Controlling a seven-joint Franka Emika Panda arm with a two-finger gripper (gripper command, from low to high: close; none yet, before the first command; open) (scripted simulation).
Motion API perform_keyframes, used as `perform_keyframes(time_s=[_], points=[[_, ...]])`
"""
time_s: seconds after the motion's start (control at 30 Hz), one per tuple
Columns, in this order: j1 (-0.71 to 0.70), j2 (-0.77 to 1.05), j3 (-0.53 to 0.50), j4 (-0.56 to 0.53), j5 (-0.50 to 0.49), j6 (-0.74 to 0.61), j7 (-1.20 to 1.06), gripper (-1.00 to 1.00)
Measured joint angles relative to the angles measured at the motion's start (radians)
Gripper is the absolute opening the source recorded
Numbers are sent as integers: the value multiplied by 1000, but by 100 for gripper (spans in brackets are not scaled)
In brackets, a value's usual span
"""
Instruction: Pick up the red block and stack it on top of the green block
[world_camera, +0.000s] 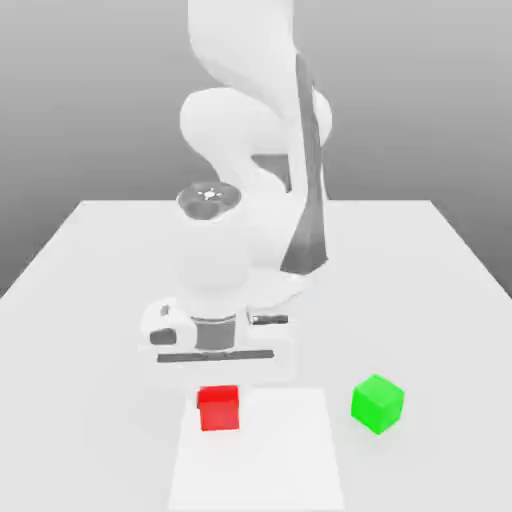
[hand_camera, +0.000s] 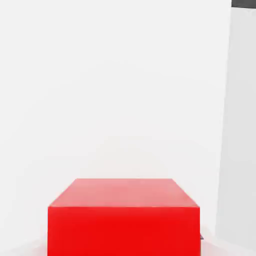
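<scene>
The red block (world_camera: 219, 407) is a small plain cube resting on the white table (world_camera: 90, 260) near the front, on a paler rectangular patch. My gripper (world_camera: 218, 372) hangs straight above it, the white hand very low and close to the cube's top. In the hand view the red block (hand_camera: 123, 217) looms large and near, its top face and one side showing. The green block (world_camera: 377, 403) sits on the table towards the exterior view's right of the red one, about two block widths away, turned slightly, with nothing touching it.
The arm's white body (world_camera: 250, 150) rises behind the hand at the table's middle. The paler rectangle (world_camera: 280, 460) reaches to the front edge. A grey strip (hand_camera: 240, 125) runs along one side of the hand view.
</scene>
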Motion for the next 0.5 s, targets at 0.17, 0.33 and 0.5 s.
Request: perform_keyframes(time_s=[0.17,0.33,0.5], points=[[-8,-112,-8,-19,-61,-95,46,-100],[101,-168,50,-18,-53,-159,-71,-100],[243,-203,110,-3,-41,-209,-251,-100]])
